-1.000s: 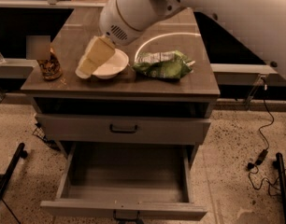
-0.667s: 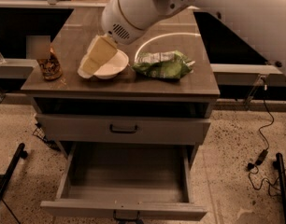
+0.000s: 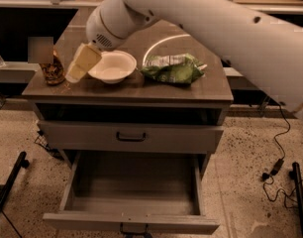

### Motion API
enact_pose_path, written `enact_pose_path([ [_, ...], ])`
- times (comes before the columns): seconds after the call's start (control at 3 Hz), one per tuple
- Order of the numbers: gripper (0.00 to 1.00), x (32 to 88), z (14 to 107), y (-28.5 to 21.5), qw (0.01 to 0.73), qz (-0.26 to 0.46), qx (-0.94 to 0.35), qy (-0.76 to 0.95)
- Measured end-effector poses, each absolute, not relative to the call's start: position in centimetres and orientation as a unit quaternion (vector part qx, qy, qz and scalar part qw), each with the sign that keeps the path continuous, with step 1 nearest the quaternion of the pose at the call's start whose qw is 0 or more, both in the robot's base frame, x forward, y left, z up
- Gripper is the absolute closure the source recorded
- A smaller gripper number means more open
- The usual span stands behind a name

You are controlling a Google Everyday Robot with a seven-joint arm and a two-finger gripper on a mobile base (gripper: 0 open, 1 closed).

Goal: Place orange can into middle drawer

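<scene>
Cabinet (image 3: pixel 141 90): grey wood-grain top that carries three things in a row.
Orange can (image 3: pixel 53 71): upright at the left end of the top, near the front edge (its upper part is masked by a blurred square).
White bowl (image 3: pixel 113 66): middle of the top, to the right of the can and apart from it.
Green snack bag (image 3: pixel 174 69): lying just right of the bowl.
Gripper (image 3: pixel 75 73): cream-coloured, slanted down and to the left, with its tip low over the top in the gap between can and bowl. It is close beside the can and overlaps the bowl's left rim in this view.
Gripper state: cannot tell whether wide or narrow; it holds nothing that can be seen.
Arm (image 3: pixel 201 29): thick and white, crossing from the upper right and hiding the back of the top.
Upper drawer front (image 3: pixel 130 137): closed, with a black bar handle.
Middle drawer (image 3: pixel 134 182): pulled well out below it, sticking out in front of the top.
Obstacles: the bowl sits right next to the gripper; the bag is further off.
Floor: speckled, with a black cable (image 3: pixel 277 152) at the right.
Change from a second ago: the gripper was over the bowl's left side and has shifted left toward the can; can, bowl, bag and drawer are unmoved.
</scene>
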State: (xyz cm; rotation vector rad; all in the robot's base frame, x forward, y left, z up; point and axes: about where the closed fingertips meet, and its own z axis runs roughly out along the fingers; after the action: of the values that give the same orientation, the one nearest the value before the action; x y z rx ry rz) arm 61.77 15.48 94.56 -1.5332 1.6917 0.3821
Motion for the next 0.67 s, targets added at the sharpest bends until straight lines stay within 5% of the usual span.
enact_pose_path([
  [0.67,0.00,67.1,90.4,20.7,0.432,0.212,-0.575,0.662],
])
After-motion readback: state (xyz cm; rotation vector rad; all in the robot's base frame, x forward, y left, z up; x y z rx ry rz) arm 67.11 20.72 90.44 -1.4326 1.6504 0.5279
